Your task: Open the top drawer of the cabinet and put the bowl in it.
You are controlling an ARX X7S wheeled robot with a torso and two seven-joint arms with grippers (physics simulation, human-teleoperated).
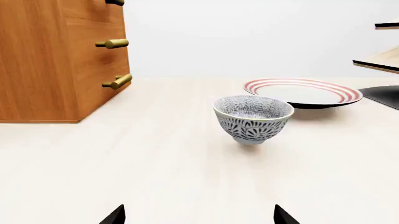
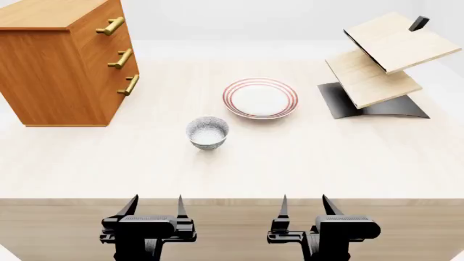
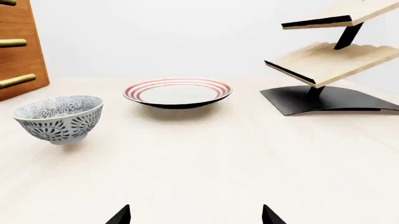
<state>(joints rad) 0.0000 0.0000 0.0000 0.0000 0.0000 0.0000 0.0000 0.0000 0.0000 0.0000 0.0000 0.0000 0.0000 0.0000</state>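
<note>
The cabinet (image 2: 62,60) stands at the table's far left, all three drawers shut. Its top drawer's brass handle (image 2: 110,25) is the highest one. The cabinet also shows in the left wrist view (image 1: 56,60). The bowl (image 2: 207,132) stands upright mid-table, seen also in the left wrist view (image 1: 253,117) and the right wrist view (image 3: 59,118). My left gripper (image 2: 154,205) and right gripper (image 2: 305,205) hover at the table's near edge, both open and empty. Only the tips of the left gripper (image 1: 199,215) and right gripper (image 3: 194,214) show in the wrist views.
A red-ringed white plate (image 2: 259,98) lies beyond the bowl to its right. A pale tilted two-shelf rack (image 2: 381,60) on a black base stands at the far right. The table's front edge (image 2: 232,200) runs just beyond my fingertips.
</note>
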